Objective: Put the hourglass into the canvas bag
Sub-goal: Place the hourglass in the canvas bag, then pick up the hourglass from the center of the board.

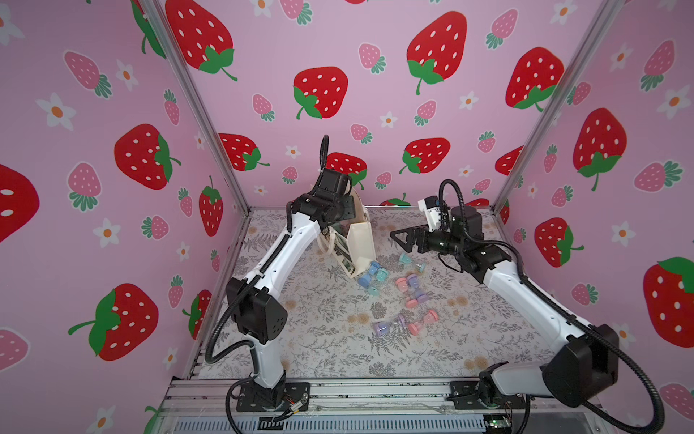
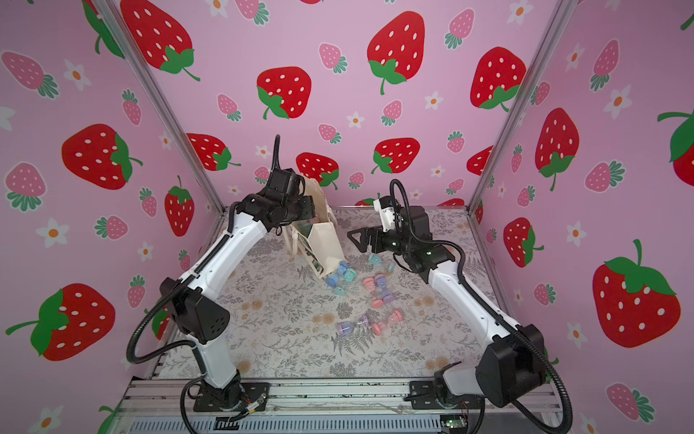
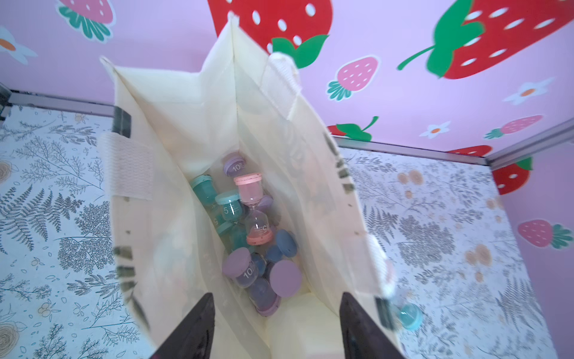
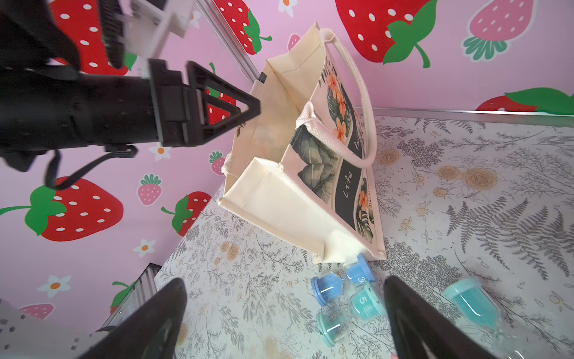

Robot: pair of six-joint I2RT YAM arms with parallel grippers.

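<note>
Several hourglasses [image 3: 256,211] lie inside the tilted canvas bag [image 3: 186,155]; left gripper [image 3: 276,298] parted at its mouth, right gripper [image 4: 285,281] wide, empty.

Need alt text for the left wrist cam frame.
Looking down into the open cream canvas bag, where purple, teal, pink and blue hourglasses lie piled at the bottom. The left end effector has its dark fingers apart at the bag's mouth; one light blue hourglass lies outside on the floral table.
</note>
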